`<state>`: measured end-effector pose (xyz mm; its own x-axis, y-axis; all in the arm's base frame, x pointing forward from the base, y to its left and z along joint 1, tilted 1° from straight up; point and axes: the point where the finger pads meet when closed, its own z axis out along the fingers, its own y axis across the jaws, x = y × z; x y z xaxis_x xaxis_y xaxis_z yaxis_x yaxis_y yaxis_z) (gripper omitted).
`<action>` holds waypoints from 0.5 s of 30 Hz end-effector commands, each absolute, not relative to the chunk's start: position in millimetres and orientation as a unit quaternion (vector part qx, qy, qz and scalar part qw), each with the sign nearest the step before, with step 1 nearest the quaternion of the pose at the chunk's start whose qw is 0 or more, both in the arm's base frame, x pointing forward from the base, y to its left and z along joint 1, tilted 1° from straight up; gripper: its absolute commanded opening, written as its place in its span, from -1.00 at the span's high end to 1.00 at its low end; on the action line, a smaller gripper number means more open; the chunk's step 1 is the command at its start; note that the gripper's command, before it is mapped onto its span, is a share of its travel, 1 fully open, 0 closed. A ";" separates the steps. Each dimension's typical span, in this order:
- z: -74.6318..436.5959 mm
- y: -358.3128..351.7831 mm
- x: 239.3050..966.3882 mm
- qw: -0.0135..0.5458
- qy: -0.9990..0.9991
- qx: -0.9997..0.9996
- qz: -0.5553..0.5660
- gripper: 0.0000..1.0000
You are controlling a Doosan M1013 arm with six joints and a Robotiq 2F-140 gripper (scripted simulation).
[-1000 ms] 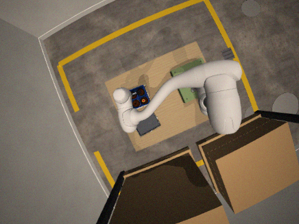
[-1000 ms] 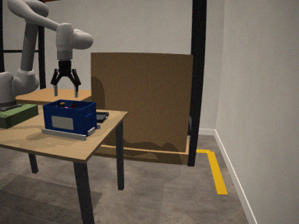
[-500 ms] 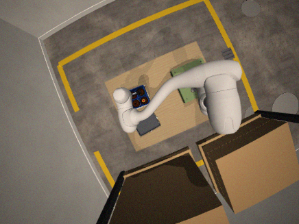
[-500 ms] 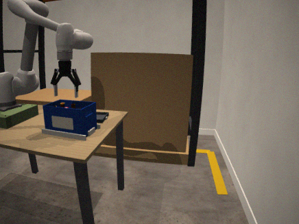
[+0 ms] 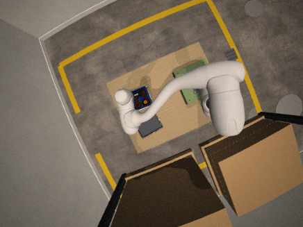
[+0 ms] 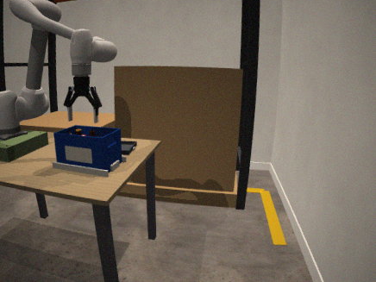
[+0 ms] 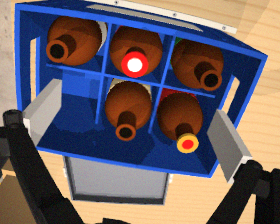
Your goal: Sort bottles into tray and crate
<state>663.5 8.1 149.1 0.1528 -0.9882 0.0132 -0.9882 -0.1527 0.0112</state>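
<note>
Arm base (image 6: pixel 9 111) cut by left edge; crate (image 5: pixel 144 106) (image 6: pixel 88 146) (image 7: pixel 187 167) partly under arm from above.
</note>
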 end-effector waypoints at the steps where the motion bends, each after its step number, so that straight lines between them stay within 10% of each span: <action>1: 149.2 8.2 663.5 0.008 -0.651 0.759 0.001 -1.00; 15: 148.9 31.5 662.5 0.008 -0.651 0.759 0.001 -1.00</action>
<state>663.3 19.3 149.1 0.1528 -0.9882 0.0134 -0.9882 -0.1527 0.0110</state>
